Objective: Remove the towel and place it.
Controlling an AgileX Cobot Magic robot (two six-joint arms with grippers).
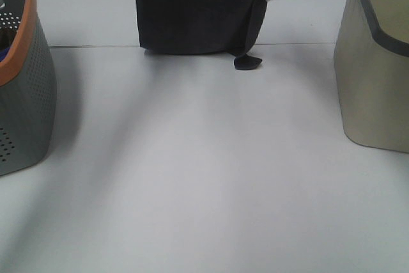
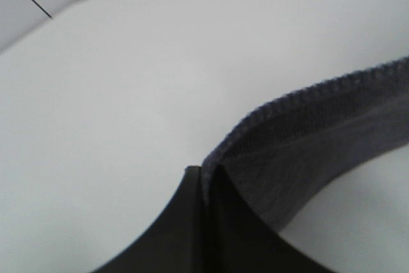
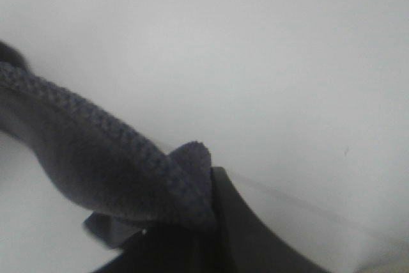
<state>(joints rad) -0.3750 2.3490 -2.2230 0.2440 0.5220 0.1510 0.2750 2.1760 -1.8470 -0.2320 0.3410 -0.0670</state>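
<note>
Two jaws tight on towel [image 2: 307, 151] hem up close; full drape only overhead.

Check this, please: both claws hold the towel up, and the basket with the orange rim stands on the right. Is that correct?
No: the basket stands on the left, as the high view shows. The left claw and right claw do hold the towel up.
</note>
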